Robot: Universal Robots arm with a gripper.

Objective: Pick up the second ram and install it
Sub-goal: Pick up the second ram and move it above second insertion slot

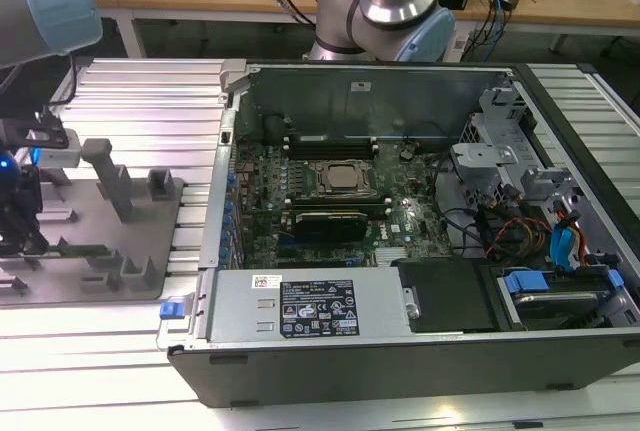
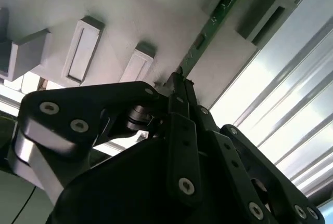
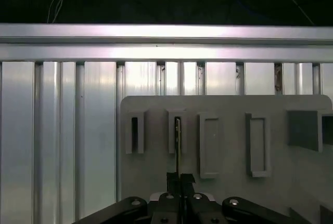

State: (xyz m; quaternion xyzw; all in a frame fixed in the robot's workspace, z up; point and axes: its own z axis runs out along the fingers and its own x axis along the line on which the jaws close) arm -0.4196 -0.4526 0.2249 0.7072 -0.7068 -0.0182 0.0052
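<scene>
Grasp made, install not yet done.
The gripper (image 2: 179,82) pinches its fingers nearly together on the second ram (image 2: 216,16), which stands on edge in the grey holder tray (image 2: 130,11).

Looked down from high and well back in the exterior view, over the computer case (image 1: 400,371), gripper (image 1: 22,241) at the exterior view's left. Rode close behind the jaws in the first wrist view, facing straight along them onto the grey tray (image 3: 231,146). Peered past them at a slant in the second wrist view. Shared in both wrist views: memory stick (image 2: 213,21) between the jaws, tray slots ahead.
</scene>
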